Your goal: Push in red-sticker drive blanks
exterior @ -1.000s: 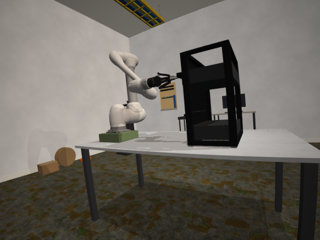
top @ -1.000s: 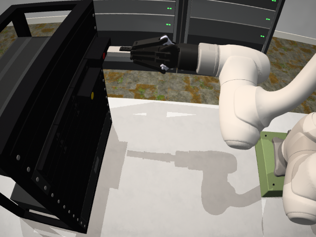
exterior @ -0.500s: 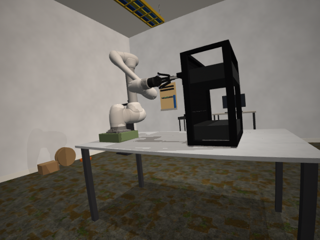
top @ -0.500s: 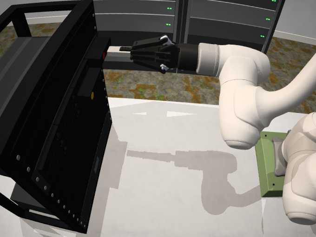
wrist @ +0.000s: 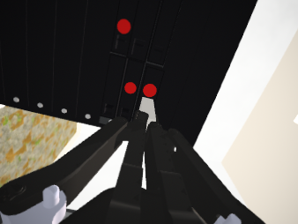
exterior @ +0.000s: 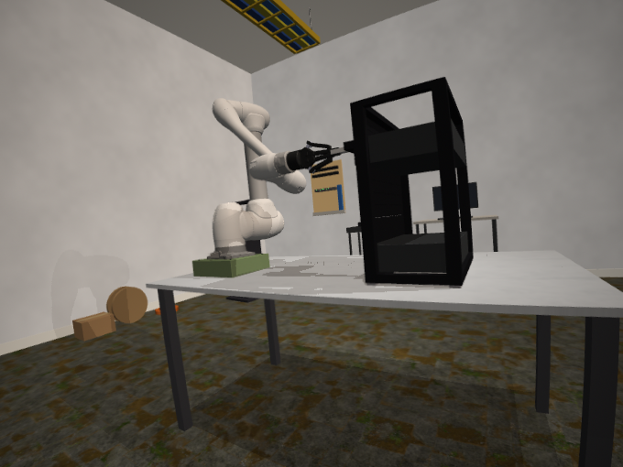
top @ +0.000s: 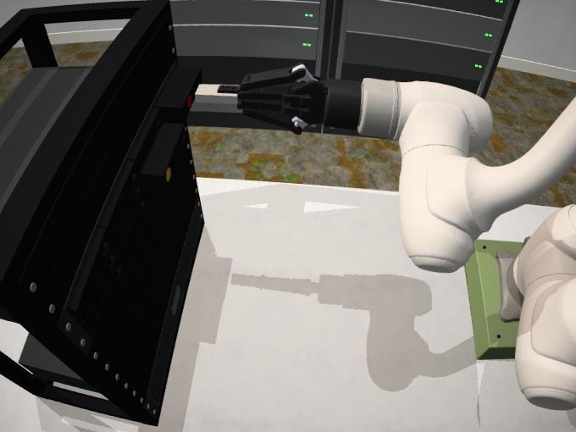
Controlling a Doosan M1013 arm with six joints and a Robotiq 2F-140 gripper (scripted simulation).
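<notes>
The black rack [top: 92, 209] stands on the white table, and it also shows in the exterior view [exterior: 409, 186]. Near its top, a drive blank with a red sticker [top: 189, 101] sticks out from the front face. Lower down, a blank with a yellow sticker [top: 168, 174] also sticks out. My gripper [top: 224, 88] is shut on a pale bar. It points level at the red-sticker blank, with the bar between them. In the wrist view, my shut fingertips [wrist: 142, 116] sit just below two red stickers [wrist: 130, 87] [wrist: 150, 90], and a third red sticker [wrist: 123, 26] is higher up.
My arm's green base [top: 493, 297] is fixed at the table's right side. Server cabinets [top: 335, 41] stand behind the table. The table edge runs close behind the rack's top corner.
</notes>
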